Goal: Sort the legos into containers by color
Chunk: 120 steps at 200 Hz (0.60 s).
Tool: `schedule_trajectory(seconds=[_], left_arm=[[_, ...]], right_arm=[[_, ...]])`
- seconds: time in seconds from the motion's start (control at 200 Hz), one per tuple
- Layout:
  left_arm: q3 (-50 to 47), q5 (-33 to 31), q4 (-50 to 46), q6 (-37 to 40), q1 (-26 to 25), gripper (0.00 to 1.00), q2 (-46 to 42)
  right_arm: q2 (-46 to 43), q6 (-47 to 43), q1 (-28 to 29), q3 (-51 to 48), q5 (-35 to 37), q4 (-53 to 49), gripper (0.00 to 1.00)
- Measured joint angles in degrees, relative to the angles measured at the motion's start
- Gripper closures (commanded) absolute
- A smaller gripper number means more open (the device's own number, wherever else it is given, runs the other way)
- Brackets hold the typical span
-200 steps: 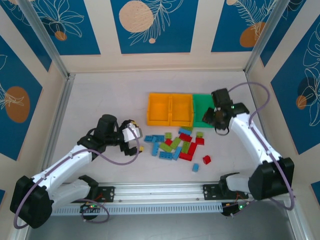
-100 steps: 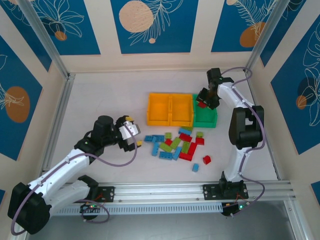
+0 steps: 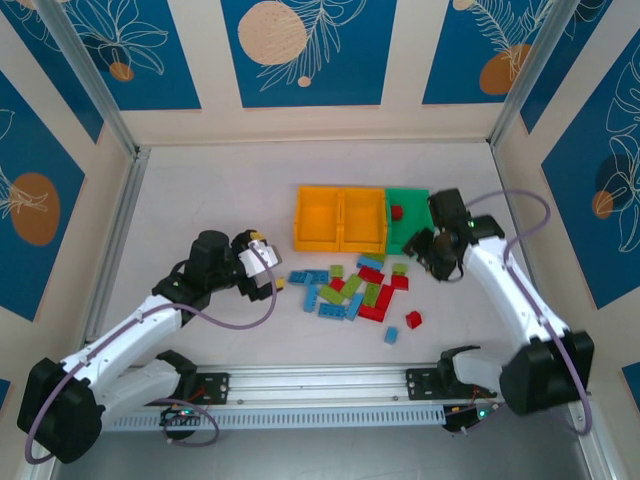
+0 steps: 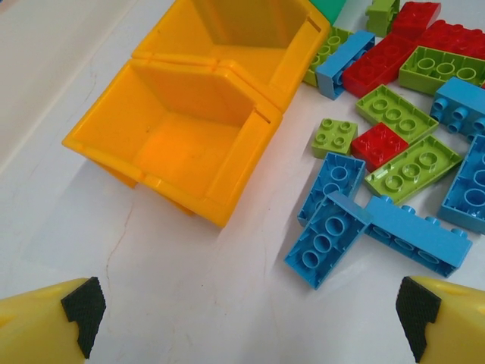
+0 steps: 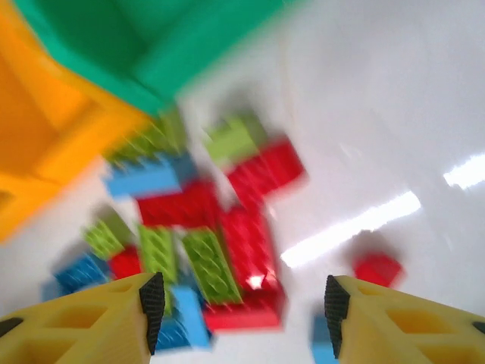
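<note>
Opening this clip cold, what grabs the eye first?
A heap of red, lime green and light blue legos lies on the white table, just in front of the row of bins. The two orange-yellow bins look empty, while the green bin at the right end holds one red brick. The left gripper and right gripper hover open and empty on either side of the heap.
</note>
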Motion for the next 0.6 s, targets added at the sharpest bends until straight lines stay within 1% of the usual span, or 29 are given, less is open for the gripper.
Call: schedule_trajectory(seconds=[0.1, 0.21, 0.28, 0.375, 0.49, 0.6], left_arm=[[0.0, 0.02, 0.39, -0.42, 0.0, 0.0, 1.07], [0.0, 0.02, 0.39, -0.76, 0.0, 0.0, 1.95], [0.0, 0.02, 0.37, -0.94, 0.0, 0.0, 2.14], [0.0, 0.07, 0.37, -1.05, 0.0, 0.0, 2.14], [0.0, 0.57, 0.35, -1.03, 0.0, 0.0, 1.92], [0.0, 2.38, 0.31, -0.83, 0.0, 0.0, 1.31]], right_arm=[[-4.66, 4.09, 0.37, -5.64, -1.18, -5.33, 0.33], [-4.94, 6.6, 0.55, -8.92, -2.49, -8.07, 0.32], [-2.75, 7.39, 0.66, -10.12, -3.58, -8.41, 0.31], [2.58, 7.34, 1.14, -10.73, -5.05, -7.41, 0.29], [8.94, 6.69, 1.84, -10.8, -6.27, -4.02, 0.27], [13.29, 6.05, 1.95, -11.78, -6.69, -0.11, 0.28]])
